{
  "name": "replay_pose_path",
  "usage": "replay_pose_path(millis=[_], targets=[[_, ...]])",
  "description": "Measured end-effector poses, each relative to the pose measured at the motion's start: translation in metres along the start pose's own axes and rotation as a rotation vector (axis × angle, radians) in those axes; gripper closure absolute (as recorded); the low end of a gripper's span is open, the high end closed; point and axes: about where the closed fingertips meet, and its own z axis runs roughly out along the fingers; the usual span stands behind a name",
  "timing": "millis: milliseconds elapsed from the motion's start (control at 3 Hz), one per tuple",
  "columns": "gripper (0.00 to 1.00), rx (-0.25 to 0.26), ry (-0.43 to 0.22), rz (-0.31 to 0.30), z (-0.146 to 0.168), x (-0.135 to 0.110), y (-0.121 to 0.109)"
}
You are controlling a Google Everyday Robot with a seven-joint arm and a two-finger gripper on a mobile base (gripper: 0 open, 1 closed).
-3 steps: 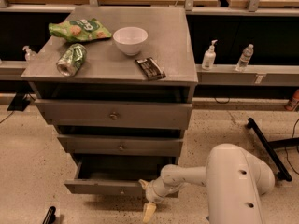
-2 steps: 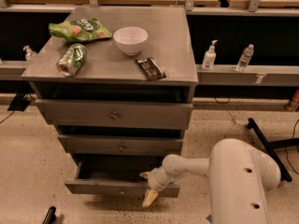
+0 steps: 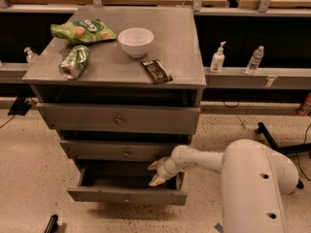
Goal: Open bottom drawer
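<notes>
Grey bottom drawer (image 3: 127,196): lowest of three in cabinet (image 3: 182,45), pulled partly out (small round knob centred). End effector (image 3: 155,173): fingers apart, inside drawer's right end.

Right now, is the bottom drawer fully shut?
No, the bottom drawer stands pulled out, interior showing, with the gripper at its right end, jaws apart.

I see the jaws inside the right end of the pulled-out bottom drawer (image 3: 127,194), just under the middle drawer (image 3: 124,151); the top drawer (image 3: 119,119) sits higher still; well above the jaws, the counter (image 3: 184,47) carries a bowl (image 3: 136,41), a bar (image 3: 156,71) directly overhead, and a can (image 3: 74,62) and bag (image 3: 82,31) up-left; two bottles (image 3: 218,58) stand up-right on a ledge (image 3: 282,76).
</notes>
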Motion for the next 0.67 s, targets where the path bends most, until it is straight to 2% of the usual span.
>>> replay_pose_path(millis=[333,667], targets=[[0.36,-0.028,0.0,0.021,0.016,0.01,-0.001],[0.51,-0.048,0.0,0.034,0.043,0.016,0.0]])
